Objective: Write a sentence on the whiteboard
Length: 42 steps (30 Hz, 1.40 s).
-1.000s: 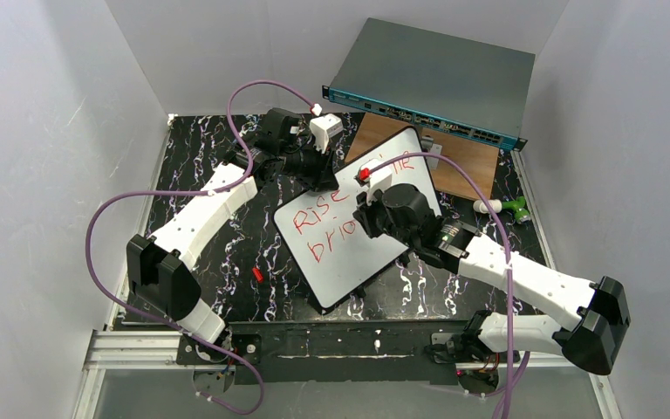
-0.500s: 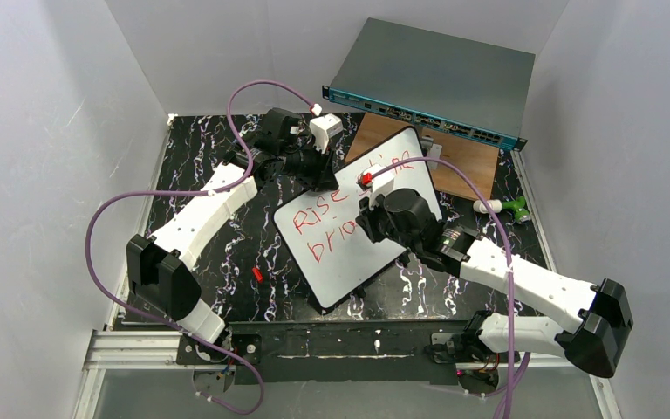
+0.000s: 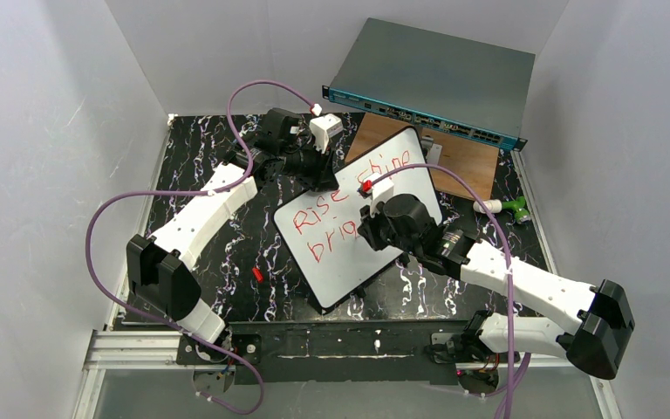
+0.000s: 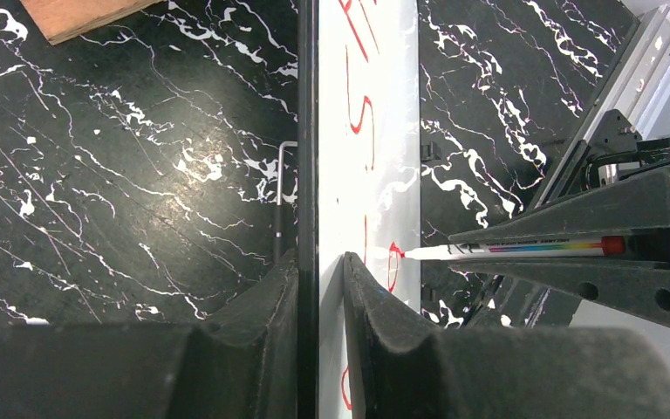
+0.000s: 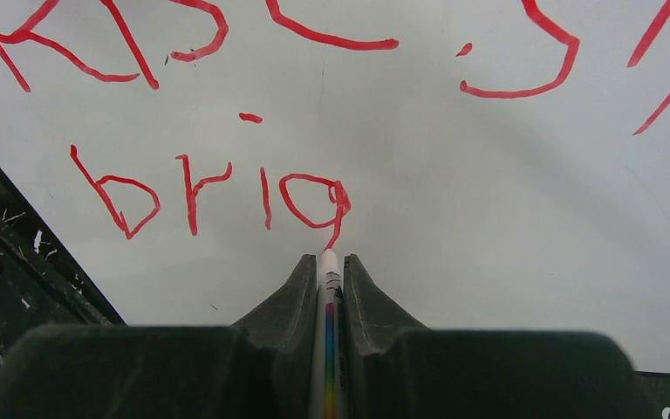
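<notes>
Right wrist: my right gripper (image 5: 325, 262) pinches the marker (image 5: 328, 349), tip on the whiteboard (image 5: 506, 227) just ahead of the fingertips (image 5: 301, 281), at the g's tail of the sentence (image 5: 209, 196). My left gripper (image 4: 318, 262) clamps the whiteboard's edge between its fingers (image 4: 262, 323).

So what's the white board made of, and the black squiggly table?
The whiteboard looks like glossy coated board, plastic or metal: it shines and reflects. The table looks like black marble or printed laminate: white veins, slight sheen; which one is unclear.
</notes>
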Each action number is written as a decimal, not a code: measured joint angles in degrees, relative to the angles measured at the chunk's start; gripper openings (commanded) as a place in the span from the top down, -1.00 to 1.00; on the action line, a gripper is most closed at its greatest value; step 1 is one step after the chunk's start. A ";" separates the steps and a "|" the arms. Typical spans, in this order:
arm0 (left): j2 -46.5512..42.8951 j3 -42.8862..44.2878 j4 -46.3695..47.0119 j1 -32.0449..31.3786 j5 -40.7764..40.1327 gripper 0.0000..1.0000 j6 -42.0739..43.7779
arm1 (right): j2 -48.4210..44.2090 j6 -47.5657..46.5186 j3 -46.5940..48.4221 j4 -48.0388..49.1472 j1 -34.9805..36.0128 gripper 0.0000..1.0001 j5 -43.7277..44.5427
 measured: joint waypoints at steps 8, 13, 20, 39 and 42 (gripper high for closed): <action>0.00 0.00 0.07 0.00 0.26 1.00 0.02 | 0.00 0.02 0.00 -0.44 0.00 0.97 -1.51; 0.00 0.00 0.09 -0.02 0.33 1.00 0.02 | -0.02 -0.04 0.00 0.13 0.00 0.97 -3.02; 0.00 0.00 0.09 -0.02 0.61 1.00 0.02 | -1.27 -0.28 -0.02 3.21 0.00 0.97 -4.02; 0.00 0.00 0.11 -0.02 0.74 1.00 0.04 | -9.33 -2.60 -0.59 4.92 -2.08 0.97 7.89; 0.00 0.00 0.13 -0.02 0.74 1.00 0.04 | -7.65 -3.10 -0.63 6.21 -2.99 0.97 7.74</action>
